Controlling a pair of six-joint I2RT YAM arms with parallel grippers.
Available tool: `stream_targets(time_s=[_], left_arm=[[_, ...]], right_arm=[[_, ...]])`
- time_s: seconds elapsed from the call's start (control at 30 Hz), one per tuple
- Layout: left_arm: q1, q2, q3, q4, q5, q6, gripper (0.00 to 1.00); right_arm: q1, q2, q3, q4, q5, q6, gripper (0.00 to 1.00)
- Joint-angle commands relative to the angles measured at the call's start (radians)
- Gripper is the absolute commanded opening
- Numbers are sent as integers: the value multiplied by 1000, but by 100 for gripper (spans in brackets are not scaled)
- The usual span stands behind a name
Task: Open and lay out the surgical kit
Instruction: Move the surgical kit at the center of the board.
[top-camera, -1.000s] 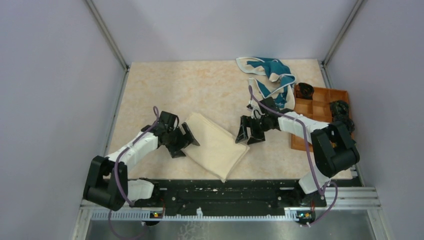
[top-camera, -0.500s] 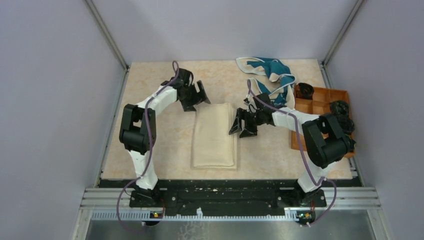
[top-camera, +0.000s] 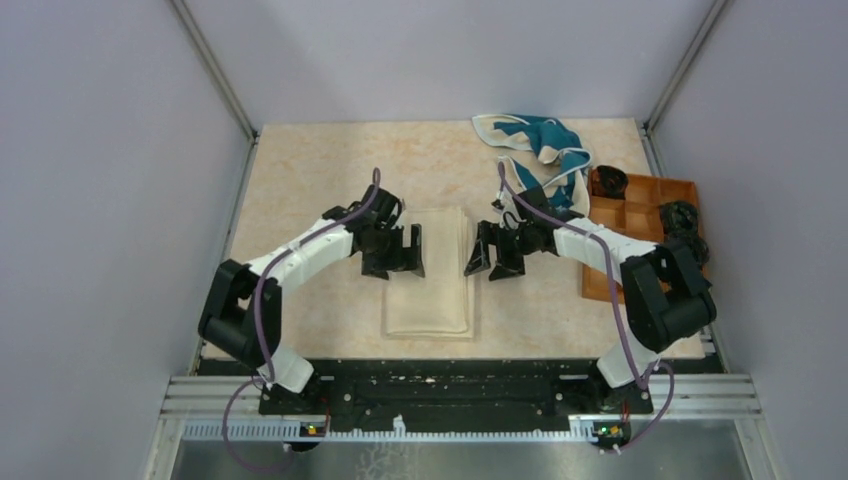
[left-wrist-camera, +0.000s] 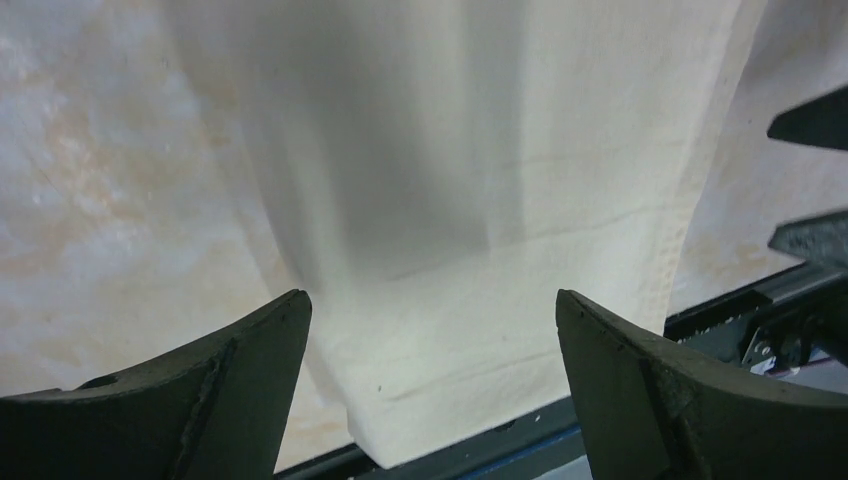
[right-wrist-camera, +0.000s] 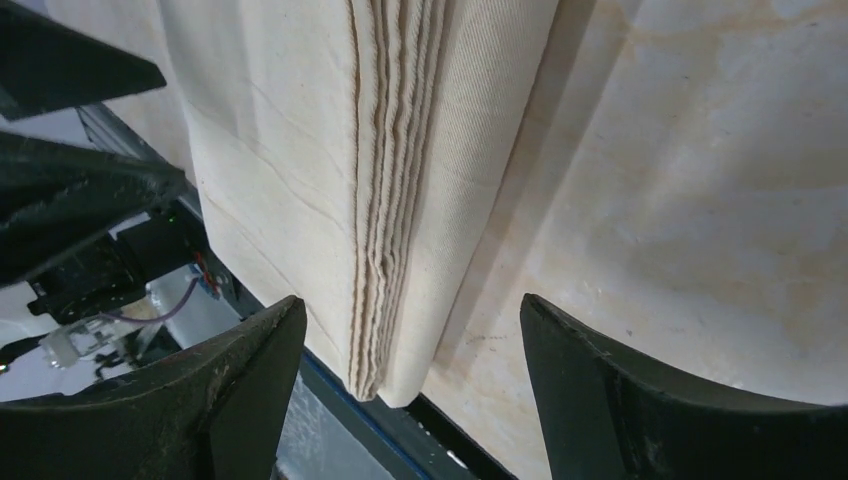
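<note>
1. top external view: the beige cloth wrap (top-camera: 430, 295) lies flat on the table (top-camera: 320, 170), still folded shut, between the left gripper (top-camera: 393, 262) and the right gripper (top-camera: 492, 265).
2. left gripper: jaws spread wide, grasping nothing. the wrap's left middle part sits directly beneath them.
3. right gripper: jaws spread, grasping nothing. the wrap's stacked fold edges run beneath and between its fingers.
4. progress, as judged: early stage. no fold is opened, and no tray or instruments are visible from inside the wrap.
5. remaining: unfold every layer, then lay out the contents.
</note>
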Motion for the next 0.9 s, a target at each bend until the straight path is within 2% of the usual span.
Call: stream_targets(time_s=[0.0, 0.17, 0.3, 0.4, 0.53, 0.63, 0.73, 0.8, 0.87], left_arm=[[16, -167, -76, 21, 21, -8, 98], [16, -204, -113, -3, 3, -54, 98], [16, -267, -153, 9, 0, -98, 98], [16, -321, -168, 4, -8, -124, 98], [15, -364, -163, 14, 16, -130, 98], [8, -353, -135, 4, 45, -109, 98], [-6, -338, -98, -18, 49, -91, 98], [-12, -329, -74, -25, 43, -70, 98], [-12, -317, -46, -46, 13, -58, 98]], right_arm=[[1, 62, 2, 141, -131, 69, 78], [7, 162, 50, 256, -149, 164, 72], [24, 292, 165, 318, -90, 231, 67], [37, 424, 354, 280, -18, 232, 58], [57, 643, 743, 198, 15, 241, 57], [62, 806, 1042, 75, 9, 254, 68], [60, 948, 1394, -236, 44, 161, 81], [55, 951, 1475, -373, 77, 91, 91], [39, 851, 1402, -425, 100, 33, 93]])
